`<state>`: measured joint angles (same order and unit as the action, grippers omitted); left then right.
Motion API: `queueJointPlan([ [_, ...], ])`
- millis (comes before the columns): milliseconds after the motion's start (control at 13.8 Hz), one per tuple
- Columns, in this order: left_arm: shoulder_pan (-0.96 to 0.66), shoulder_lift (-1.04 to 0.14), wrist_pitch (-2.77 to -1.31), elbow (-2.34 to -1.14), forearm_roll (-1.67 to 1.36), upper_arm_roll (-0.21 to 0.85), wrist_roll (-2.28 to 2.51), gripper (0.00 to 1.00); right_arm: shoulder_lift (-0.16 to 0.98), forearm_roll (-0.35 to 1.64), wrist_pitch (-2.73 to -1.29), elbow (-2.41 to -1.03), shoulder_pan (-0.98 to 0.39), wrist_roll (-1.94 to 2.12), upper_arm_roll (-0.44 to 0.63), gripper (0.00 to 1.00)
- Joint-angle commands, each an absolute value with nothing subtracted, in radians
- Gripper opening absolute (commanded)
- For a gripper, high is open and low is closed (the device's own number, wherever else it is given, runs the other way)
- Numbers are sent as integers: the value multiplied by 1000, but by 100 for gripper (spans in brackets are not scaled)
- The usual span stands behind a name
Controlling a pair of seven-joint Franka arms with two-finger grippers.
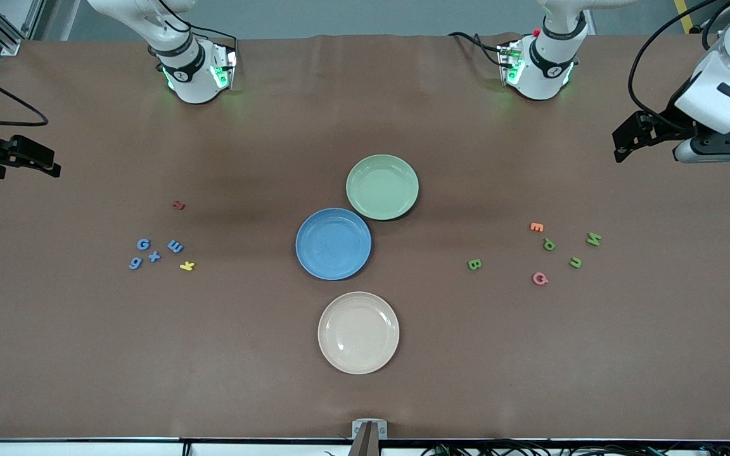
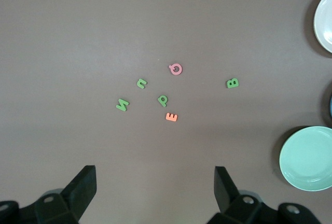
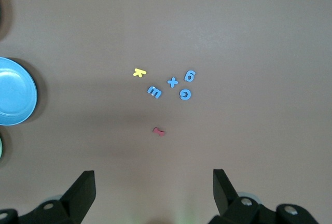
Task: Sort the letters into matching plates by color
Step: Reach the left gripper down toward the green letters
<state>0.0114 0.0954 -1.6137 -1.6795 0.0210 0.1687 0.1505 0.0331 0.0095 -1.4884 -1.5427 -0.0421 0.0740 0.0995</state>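
Brown work table (image 1: 365,392) lying under even overhead light

A matte brown covering is spanning the whole tabletop; grey floor (image 1: 352,16) is showing above its top edge, and black cables (image 1: 530,448) are trailing along the white rail at the near edge

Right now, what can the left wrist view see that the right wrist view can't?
Only the left wrist view shows the four green letters, the pink piece, the orange piece and the cream plate. Only the right wrist view shows the four blue letters, the yellow piece and the red piece. Both show the table, an edge of the blue plate and green plate, and an open tool.
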Motion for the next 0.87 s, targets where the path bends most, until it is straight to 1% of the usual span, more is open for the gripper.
queueJointPlan([
  [0,17,87,-1589,-1655,9,167,129,100,2,-3,-1494,-1577,-35,75,87,100],
  [145,15,84,-1591,-1654,17,167,132,100,2,-6,-1494,-1577,-35,75,87,100],
  [217,9,66,-1591,-1637,21,167,133,100,2,-6,-1493,-1575,-35,75,87,100],
  [290,12,23,-1591,-1609,20,169,130,100,2,-6,-1491,-1575,-35,75,87,100],
  [507,0,-40,-1603,-1608,12,173,152,100,2,-6,-1491,-1571,-32,75,87,100],
  [796,-15,-158,-1722,-1627,6,213,228,100,6,-6,-1491,-1572,-37,83,87,100],
])
